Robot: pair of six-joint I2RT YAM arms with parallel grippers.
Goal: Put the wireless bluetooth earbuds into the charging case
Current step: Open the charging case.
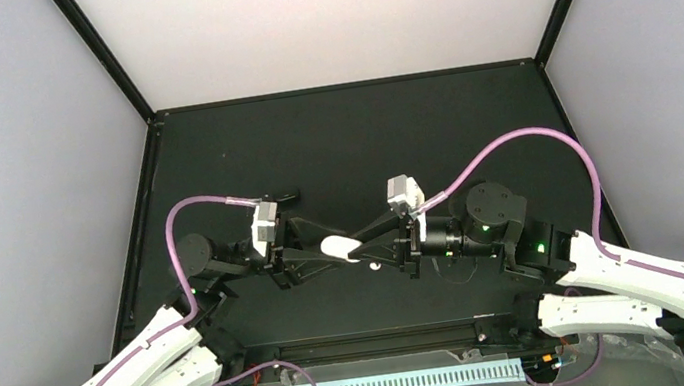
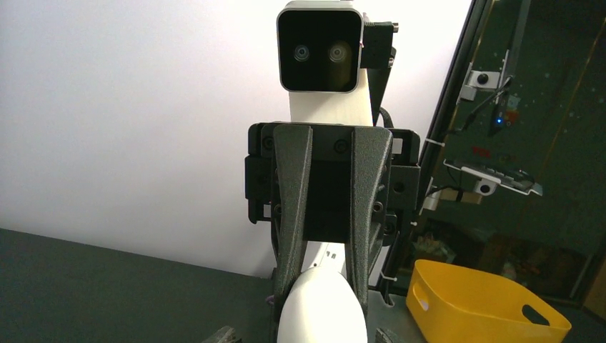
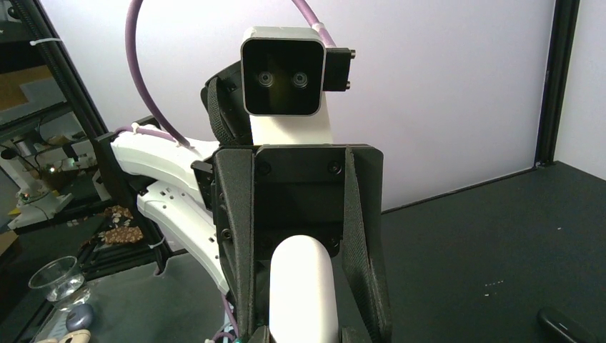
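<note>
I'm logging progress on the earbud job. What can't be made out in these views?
- Charging case lid and contents: top view too small, gripper fingers partly cover it; both wrist views cut it at the bottom edge.
- Earbuds: top view, only a white speck, too small to identify.
- Dark object: right wrist view, cut off by the corner.

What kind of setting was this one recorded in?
Most likely a robotics lab test cell: white panel walls in a black frame around a black tabletop, with electronics clutter and a yellow bin outside.
</note>
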